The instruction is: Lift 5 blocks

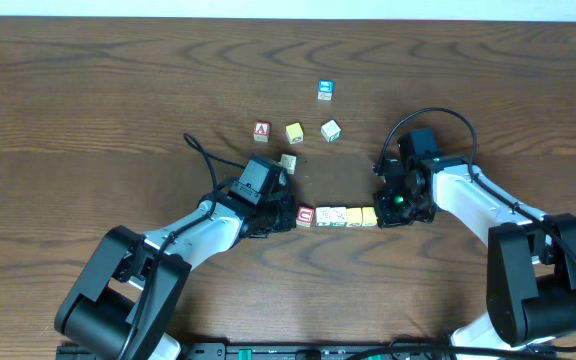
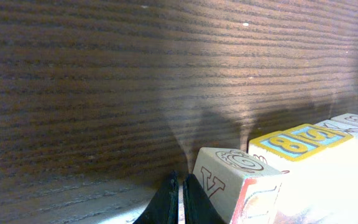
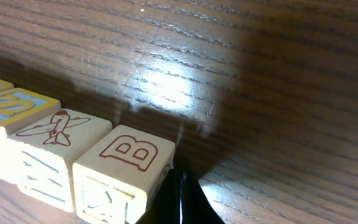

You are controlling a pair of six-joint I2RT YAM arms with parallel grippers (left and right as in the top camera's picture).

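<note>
Row of five blocks point(image 1: 336, 216): one red-faced, two cream, two yellow, side by side at mid tabletop point(image 1: 88, 100). Left fingers point(image 2: 163, 205) pressed together, set against the red end. Right fingers point(image 3: 182, 199) pressed together, against the yellow end. Behind, apart: red "A" block point(image 1: 261, 130), blue block point(image 1: 325, 90).

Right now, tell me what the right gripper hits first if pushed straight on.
Probably the table: the right gripper, jaws shut, points down at the wood. The B block lies beside it, not ahead; depth is unclear.
</note>
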